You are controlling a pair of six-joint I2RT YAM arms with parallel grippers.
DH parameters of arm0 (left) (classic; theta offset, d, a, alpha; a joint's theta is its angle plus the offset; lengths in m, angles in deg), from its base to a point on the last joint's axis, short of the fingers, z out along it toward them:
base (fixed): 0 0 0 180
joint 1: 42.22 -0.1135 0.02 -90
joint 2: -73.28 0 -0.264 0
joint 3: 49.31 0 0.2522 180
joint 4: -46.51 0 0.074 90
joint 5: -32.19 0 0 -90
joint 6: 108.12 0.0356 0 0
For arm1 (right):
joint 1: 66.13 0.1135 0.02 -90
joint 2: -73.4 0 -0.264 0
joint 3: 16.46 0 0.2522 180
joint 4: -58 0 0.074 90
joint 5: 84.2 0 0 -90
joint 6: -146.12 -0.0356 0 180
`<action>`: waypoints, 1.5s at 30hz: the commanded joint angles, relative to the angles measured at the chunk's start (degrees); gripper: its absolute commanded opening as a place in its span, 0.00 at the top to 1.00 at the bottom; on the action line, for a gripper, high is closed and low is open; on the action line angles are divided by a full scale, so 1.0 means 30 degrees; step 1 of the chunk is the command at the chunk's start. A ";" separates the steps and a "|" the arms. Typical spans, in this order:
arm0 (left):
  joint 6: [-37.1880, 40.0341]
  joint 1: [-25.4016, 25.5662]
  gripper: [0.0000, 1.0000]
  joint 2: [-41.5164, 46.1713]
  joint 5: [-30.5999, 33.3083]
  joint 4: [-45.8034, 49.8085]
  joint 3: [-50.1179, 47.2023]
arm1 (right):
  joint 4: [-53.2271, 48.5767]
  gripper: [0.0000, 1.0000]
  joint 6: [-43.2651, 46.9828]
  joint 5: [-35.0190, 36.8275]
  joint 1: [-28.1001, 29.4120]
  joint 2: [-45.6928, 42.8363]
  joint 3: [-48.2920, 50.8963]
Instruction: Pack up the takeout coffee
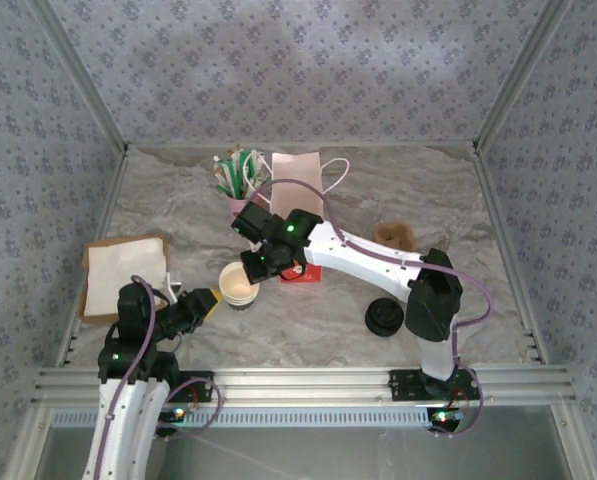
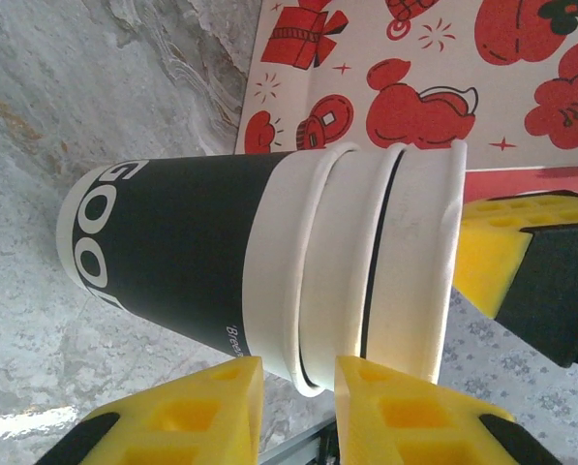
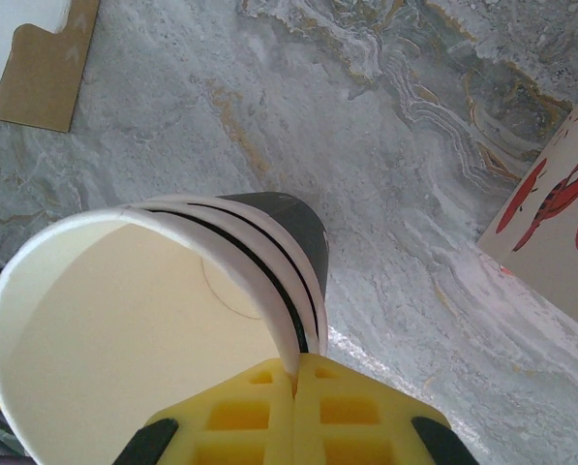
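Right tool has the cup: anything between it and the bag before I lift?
Nothing visible on the table between them. The cup, pinched at its rim by the right tool, stands near the bag. The right arm itself crosses the bag's front; the left tool sits on the cup's opposite side.

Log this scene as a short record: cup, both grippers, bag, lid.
cup: takeout coffee, mouth up, no lid on, inside looks empty
right gripper: shut, pinching the cup's rim
left gripper: at the cup's side, fingers slightly apart; grip unclear
bag: red-and-white bag just behind the cup
lid: black round lid on the table, apart from the cup
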 commanded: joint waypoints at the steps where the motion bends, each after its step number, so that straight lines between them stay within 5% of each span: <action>1: -0.0111 -0.0184 0.74 0.0208 -0.0618 0.0255 0.0263 | -0.0095 1.00 -0.0214 -0.0326 -0.0051 0.0317 -0.0686; 21: -0.0439 -0.0532 0.67 0.0443 -0.1345 -0.0704 -0.0320 | -0.0045 1.00 -0.0300 -0.1173 -0.0008 0.0641 -0.1010; 45: 0.1226 -0.0920 0.69 0.0137 -0.0011 0.2094 0.0333 | -0.0052 1.00 -0.0496 -0.1504 -0.0002 0.0439 -0.1392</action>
